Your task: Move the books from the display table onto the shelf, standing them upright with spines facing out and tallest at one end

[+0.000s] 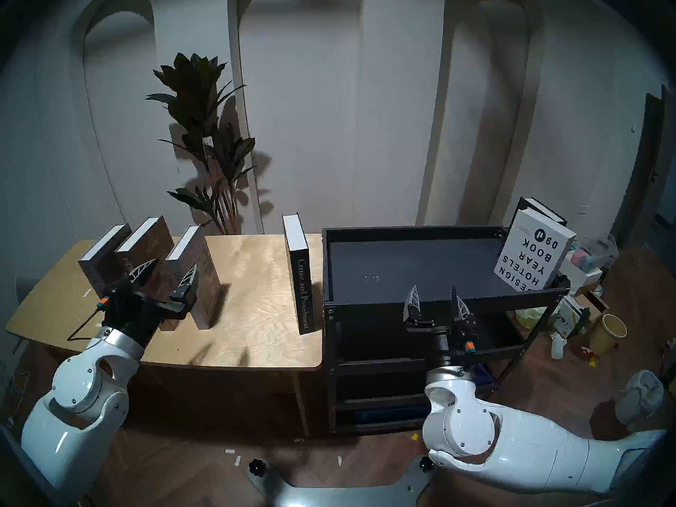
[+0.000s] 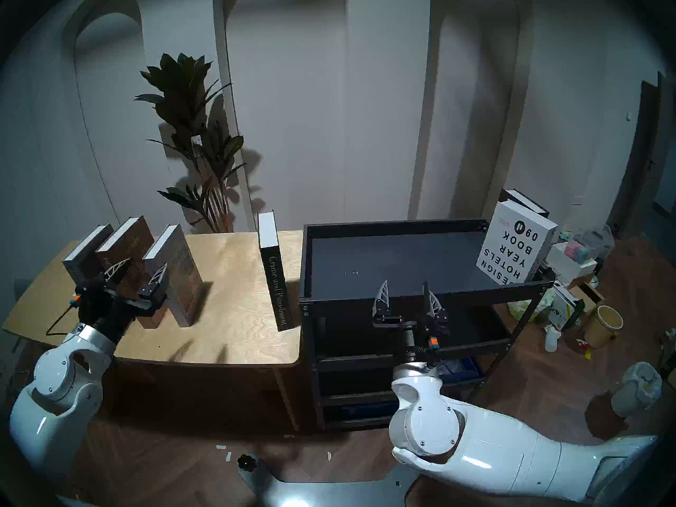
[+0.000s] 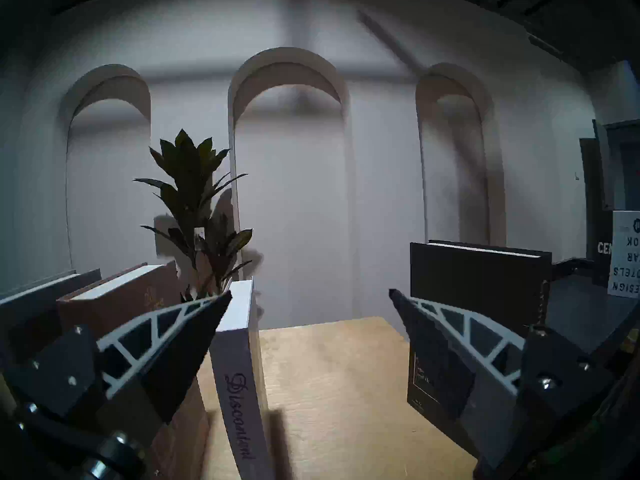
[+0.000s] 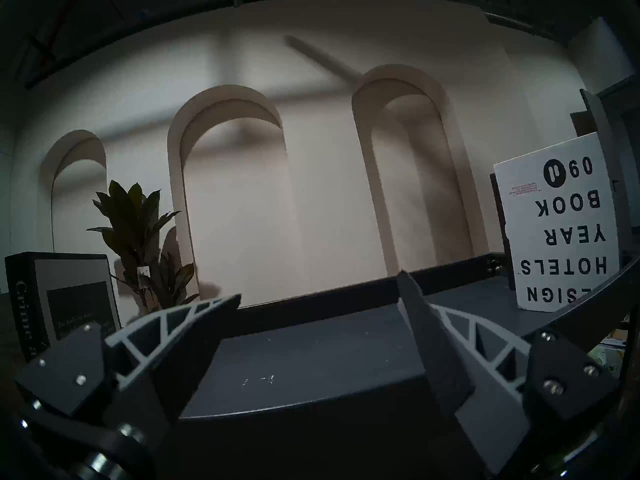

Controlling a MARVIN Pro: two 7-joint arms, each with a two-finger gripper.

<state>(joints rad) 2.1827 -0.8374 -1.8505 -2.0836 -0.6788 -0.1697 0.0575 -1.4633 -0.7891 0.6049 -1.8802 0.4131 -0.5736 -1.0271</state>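
Upright, grey "Discontent" book [image 3: 239, 375] shows white pages.

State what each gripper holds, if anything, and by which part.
Nothing is held. The left gripper is open before the books on the table; the right gripper is open at the front of the shelf.

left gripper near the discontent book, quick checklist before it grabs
1. Left gripper open: ok.
2. Grey "Discontent" hardcover between its fingers: not ok, left finger overlaps it.
3. Book upright on light plywood table: ok.
4. Brown hardcover clear of the fingers: cannot tell.
5. Black metal rack's tray top has room: ok.
6. Right gripper open, empty: ok.
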